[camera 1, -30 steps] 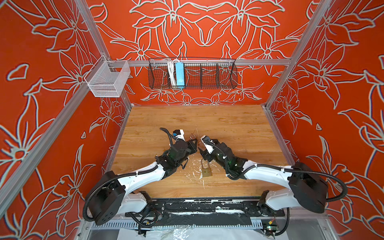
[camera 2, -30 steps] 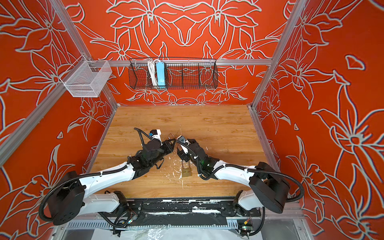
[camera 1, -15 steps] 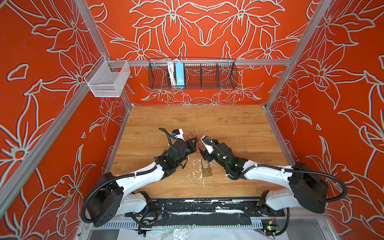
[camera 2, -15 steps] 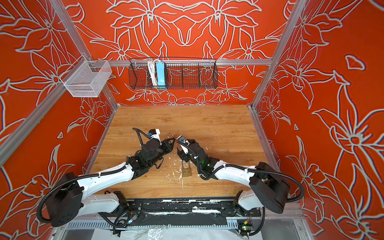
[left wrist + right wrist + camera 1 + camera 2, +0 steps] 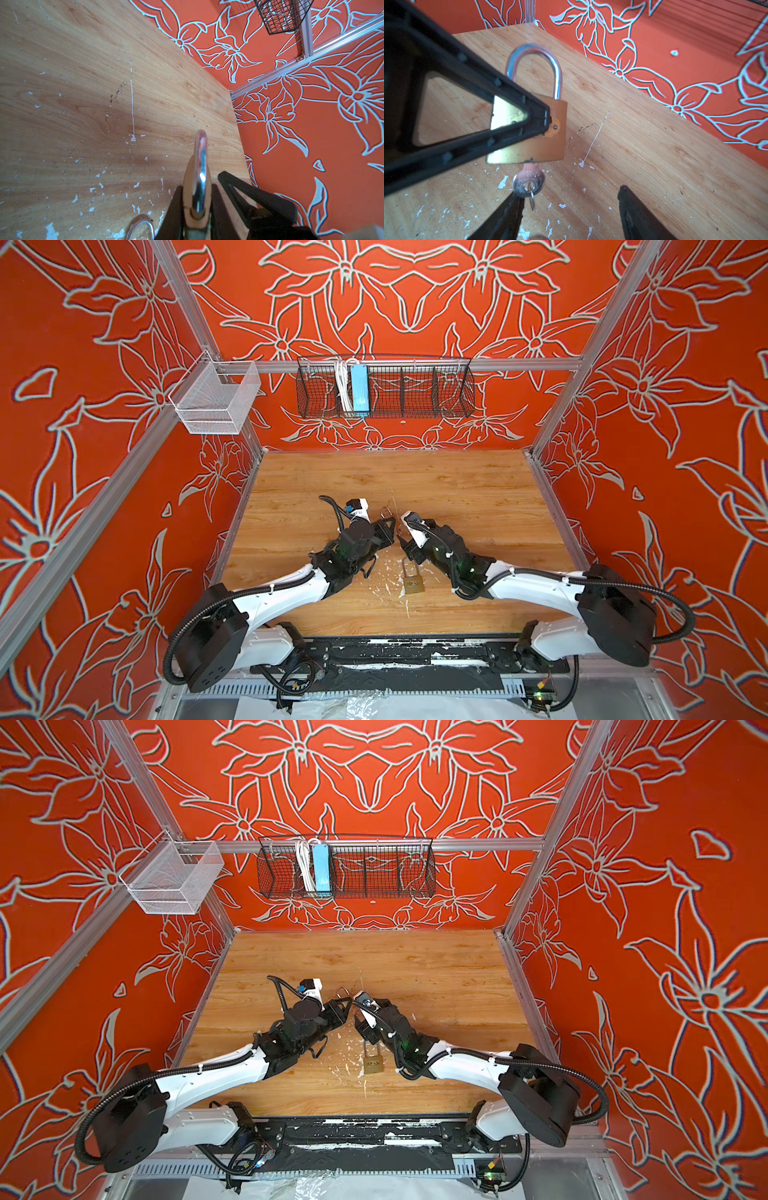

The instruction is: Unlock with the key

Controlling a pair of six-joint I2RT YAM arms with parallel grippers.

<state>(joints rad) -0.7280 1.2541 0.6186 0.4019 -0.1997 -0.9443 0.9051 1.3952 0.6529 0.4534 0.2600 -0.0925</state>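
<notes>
The left gripper (image 5: 195, 197) is clamped on the brass padlock (image 5: 542, 145), with the shackle pointing away from its fingers. The key (image 5: 528, 182) sits in the lock's underside, between the right gripper's (image 5: 570, 194) wide-apart jaws and close beside one finger, ungripped. A second padlock (image 5: 412, 581) lies on the desk (image 5: 457, 489) beneath.

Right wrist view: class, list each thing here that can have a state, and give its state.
padlock: gripped by its body, shackle apparently closed, one leg hidden.
key: inserted in the padlock's underside keyhole.
left gripper: shut on the padlock.
right gripper: open, one finger beside the key.
</notes>
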